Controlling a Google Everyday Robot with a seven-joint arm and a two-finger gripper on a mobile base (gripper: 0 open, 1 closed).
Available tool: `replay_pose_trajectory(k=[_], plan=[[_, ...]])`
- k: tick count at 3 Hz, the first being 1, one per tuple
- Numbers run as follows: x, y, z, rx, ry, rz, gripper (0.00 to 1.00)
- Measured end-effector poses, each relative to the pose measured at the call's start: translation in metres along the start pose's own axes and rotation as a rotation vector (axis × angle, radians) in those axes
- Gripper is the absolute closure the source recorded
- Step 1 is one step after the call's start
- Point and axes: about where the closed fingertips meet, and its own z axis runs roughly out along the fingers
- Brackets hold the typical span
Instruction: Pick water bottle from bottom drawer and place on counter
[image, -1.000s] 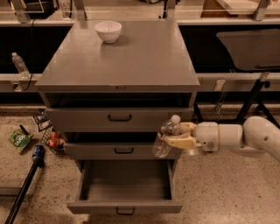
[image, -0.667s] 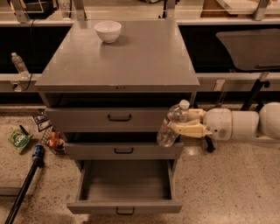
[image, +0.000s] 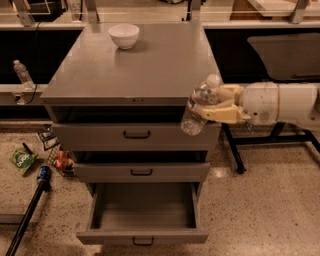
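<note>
My gripper (image: 216, 103) comes in from the right and is shut on the water bottle (image: 199, 107), a clear bottle with a white cap. It holds the bottle tilted, cap up and to the right, at the counter's (image: 135, 65) front right corner, in front of the top drawer's right end. The bottom drawer (image: 144, 212) stands pulled open below, and its inside shows nothing in it.
A white bowl (image: 123, 35) sits at the back of the counter. A slimmer clear bottle (image: 22, 74) stands on the pale ledge at left. Snack packets (image: 22, 160) and a dark pole (image: 30, 210) lie on the floor at left. A black stand leg (image: 235, 152) is at right.
My gripper has lifted the water bottle from beside the middle drawer up to the level of the counter's front right corner.
</note>
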Motion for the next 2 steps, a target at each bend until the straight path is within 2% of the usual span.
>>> replay_pose_trajectory(k=[1,2], plan=[[-0.054,-0.017,0.011,0.064,0.049,-0.217,1.0],[-0.109,-0.035,0.02,0.166,0.105,-0.477,1.0]])
